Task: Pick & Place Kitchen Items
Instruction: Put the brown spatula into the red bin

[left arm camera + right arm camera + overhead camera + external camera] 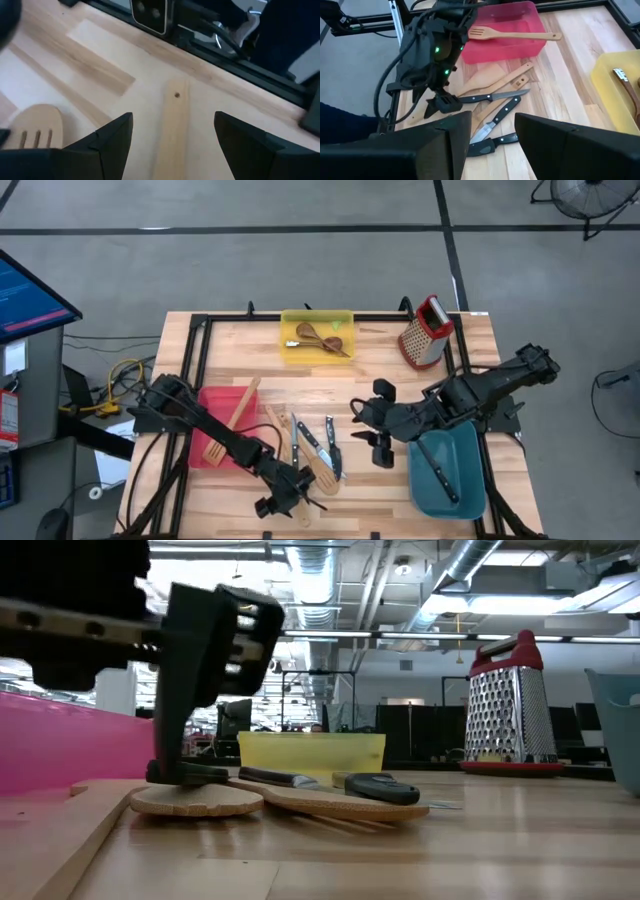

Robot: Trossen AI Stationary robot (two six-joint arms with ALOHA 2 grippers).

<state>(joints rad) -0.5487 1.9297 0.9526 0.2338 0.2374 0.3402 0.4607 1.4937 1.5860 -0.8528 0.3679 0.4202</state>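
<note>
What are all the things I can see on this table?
yellow bin: one, yellow, back middle of the table
wooden spoons: about two, dark brown, inside the yellow bin
grater: one, silver with a red top, back right
red bin: one, red, left side
slotted turner: one, pale wood, lying across the red bin
teal bin: one, teal, front right
bin knife: one, black handle, inside the teal bin
table knives: three, black handles, front middle
spatulas: a few, pale wood, among the table knives
left gripper: one, dark, open over a spatula handle
right gripper: one, dark, open, beside the teal bin
</note>
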